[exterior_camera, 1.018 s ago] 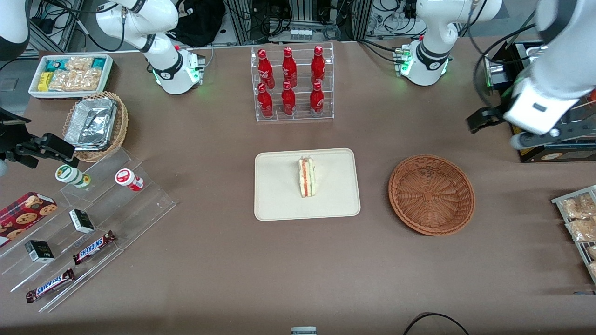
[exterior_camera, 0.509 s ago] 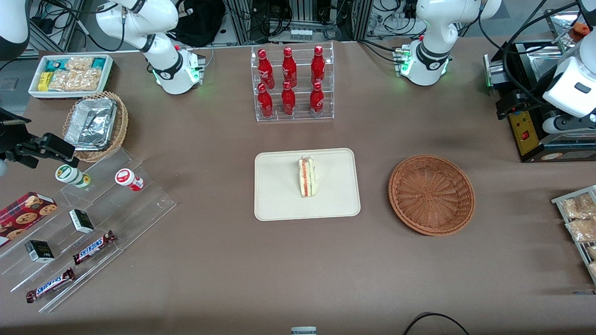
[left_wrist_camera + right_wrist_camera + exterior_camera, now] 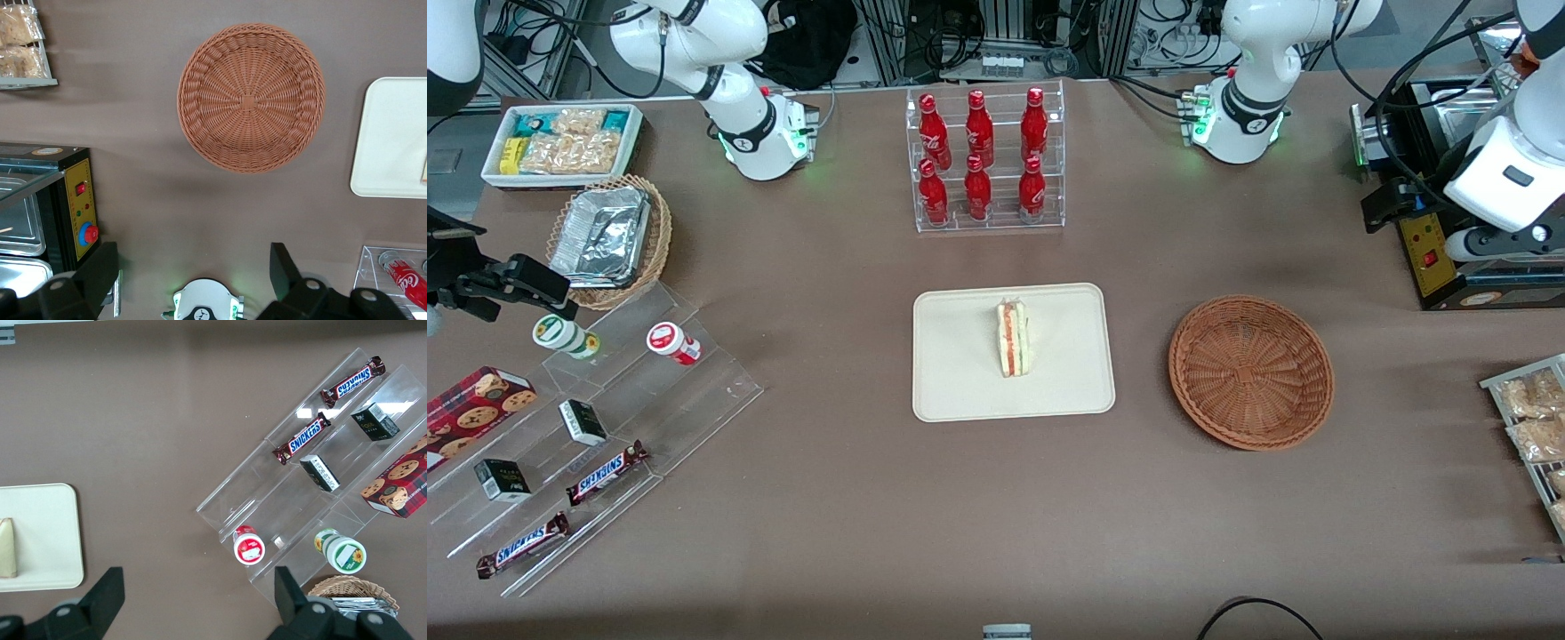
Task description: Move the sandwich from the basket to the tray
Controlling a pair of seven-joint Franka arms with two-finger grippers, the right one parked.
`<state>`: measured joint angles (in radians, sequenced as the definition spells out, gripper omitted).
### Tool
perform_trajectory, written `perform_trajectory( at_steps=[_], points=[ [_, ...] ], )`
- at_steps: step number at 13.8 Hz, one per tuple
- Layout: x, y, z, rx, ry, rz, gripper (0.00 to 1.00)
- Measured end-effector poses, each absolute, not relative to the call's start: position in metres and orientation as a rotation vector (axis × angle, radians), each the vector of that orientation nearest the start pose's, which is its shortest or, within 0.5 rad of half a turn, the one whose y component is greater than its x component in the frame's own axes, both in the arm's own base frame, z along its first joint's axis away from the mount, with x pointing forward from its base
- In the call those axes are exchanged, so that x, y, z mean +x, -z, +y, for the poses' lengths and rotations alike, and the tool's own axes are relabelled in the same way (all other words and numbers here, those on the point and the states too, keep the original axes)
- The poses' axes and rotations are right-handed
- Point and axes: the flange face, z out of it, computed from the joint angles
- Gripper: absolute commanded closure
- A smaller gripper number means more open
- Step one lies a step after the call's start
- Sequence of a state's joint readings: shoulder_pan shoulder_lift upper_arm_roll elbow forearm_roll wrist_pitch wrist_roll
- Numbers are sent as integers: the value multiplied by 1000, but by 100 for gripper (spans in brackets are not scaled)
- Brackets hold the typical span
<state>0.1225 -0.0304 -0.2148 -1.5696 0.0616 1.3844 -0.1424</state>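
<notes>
**Sandwich on the tray, basket bare, gripper held wide at the working arm's end**

The sandwich [image 3: 1012,339] is seen standing on its edge on the tray [image 3: 951,391], roughly at the tray's middle, with its orange-red and green layers turned upward. The basket [image 3: 1251,371] is set on the table [image 3: 854,498] beside the tray, toward the working arm's end, apart from the tray and with nothing in it. In the left wrist view the basket [image 3: 251,107] is shown whole, and a corner of the tray [image 3: 390,143] with a sliver of the sandwich [image 3: 424,175] is caught at the picture's edge.

The gripper [image 3: 193,267] is held high above the table, away from the tray and farther toward the working arm's end than the basket, close to a black appliance with a yellow control panel [image 3: 1427,253]. Its two fingers [image 3: 100,267] are spread wide apart, and nothing is held between them.

A clear rack of red bottles [image 3: 983,160] is placed farther from the front camera than the tray.
</notes>
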Motion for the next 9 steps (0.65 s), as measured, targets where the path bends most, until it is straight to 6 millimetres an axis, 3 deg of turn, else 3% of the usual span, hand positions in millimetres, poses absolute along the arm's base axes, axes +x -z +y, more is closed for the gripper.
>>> perform_trajectory(
  at_steps=[9],
  points=[
    [533,-631,-45,-3093,-133,-87,0]
  ],
)
